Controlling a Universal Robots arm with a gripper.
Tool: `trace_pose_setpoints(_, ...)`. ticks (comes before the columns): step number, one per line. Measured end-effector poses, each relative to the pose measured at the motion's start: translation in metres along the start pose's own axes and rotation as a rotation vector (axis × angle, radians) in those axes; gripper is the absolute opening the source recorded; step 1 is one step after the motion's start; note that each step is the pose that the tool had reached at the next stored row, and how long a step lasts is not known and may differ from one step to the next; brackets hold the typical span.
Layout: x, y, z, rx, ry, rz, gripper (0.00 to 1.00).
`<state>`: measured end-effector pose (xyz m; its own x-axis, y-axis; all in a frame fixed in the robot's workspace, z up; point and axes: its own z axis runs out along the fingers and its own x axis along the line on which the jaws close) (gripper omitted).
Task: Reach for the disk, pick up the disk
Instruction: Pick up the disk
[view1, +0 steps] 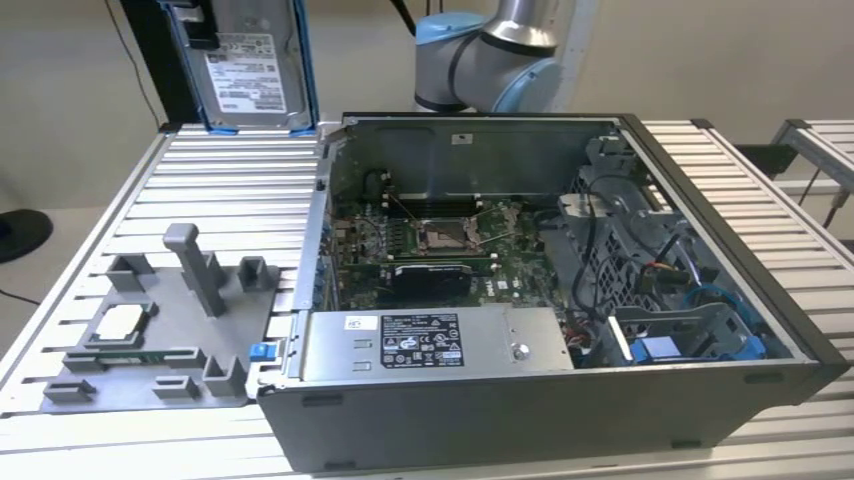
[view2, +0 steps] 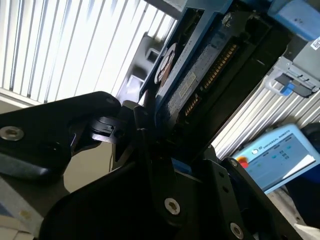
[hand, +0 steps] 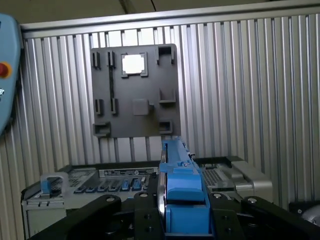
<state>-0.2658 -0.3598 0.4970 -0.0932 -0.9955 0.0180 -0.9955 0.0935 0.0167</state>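
While the fingers (hand: 182, 220) clamp it, the silver, white-labelled disk (view1: 250, 65) hangs upright in its blue bracket.

An open computer case (view1: 561, 300) lies on its side on a ribbed metal table (view1: 134, 210), its green motherboard (view1: 441, 240), a grey power supply (view1: 427, 345) with a white label and blue drive brackets (view1: 694, 335) all exposed. Just beside the case, on the exterior view's left, a grey plastic fixture tray (view1: 147, 330) with raised holders rests on the table and carries a small square silver chip (view1: 118, 322). In the first wrist view the same tray (hand: 135, 95) and chip (hand: 133, 63) show above the case (hand: 100, 182), and a light-blue control pendant (hand: 7, 75) stands at the edge.
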Motion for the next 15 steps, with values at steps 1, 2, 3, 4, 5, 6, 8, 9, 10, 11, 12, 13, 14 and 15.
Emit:
trace_pose_setpoints(1, -0.0004, -0.0045, 0.0, 0.0001, -0.0001, 0.0, 0.0)
trace_pose_setpoints(2, -0.0008, -0.0094, -0.0001, 0.0001, -0.0001, 0.0, 0.0)
trace_pose_setpoints(3, -0.0013, -0.0138, -0.0002, 0.0, 0.0, 0.0, 0.0)
trace_pose_setpoints(4, -0.0017, -0.0182, -0.0003, 0.0, 0.0, 0.0, 0.0)
trace_pose_setpoints(5, -0.0021, -0.0228, -0.0004, 0.0001, -0.0001, 0.0, 0.0)
trace_pose_setpoints(6, -0.0025, -0.0273, -0.0004, 0.0001, -0.0001, 0.0, 0.0)
trace_pose_setpoints(8, -0.0034, -0.0362, -0.0006, 0.0, -0.0001, 0.0, 0.0)
trace_pose_setpoints(9, -0.0038, -0.041, -0.0007, 0.0, 0.0, 0.0, 0.0)
trace_pose_setpoints(10, -0.0042, -0.0454, -0.0008, 0.0, -0.0001, 0.0, 0.0)
trace_pose_setpoints(11, -0.0047, -0.0502, -0.0009, 0.0001, -0.0001, 0.0, 0.0)
trace_pose_setpoints(12, -0.0051, -0.0545, -0.001, 0.0, -0.0001, 0.0, 0.0)
trace_pose_setpoints(13, -0.0055, -0.059, -0.0011, 0.0, 0.0, 0.0, 0.0)
trace_pose_setpoints(14, -0.0059, -0.0636, -0.0011, 0.0, -0.0001, 0.0, 0.0)
trace_pose_setpoints(15, -0.0064, -0.0681, -0.0012, 0.0, -0.0001, 0.0, 0.0)
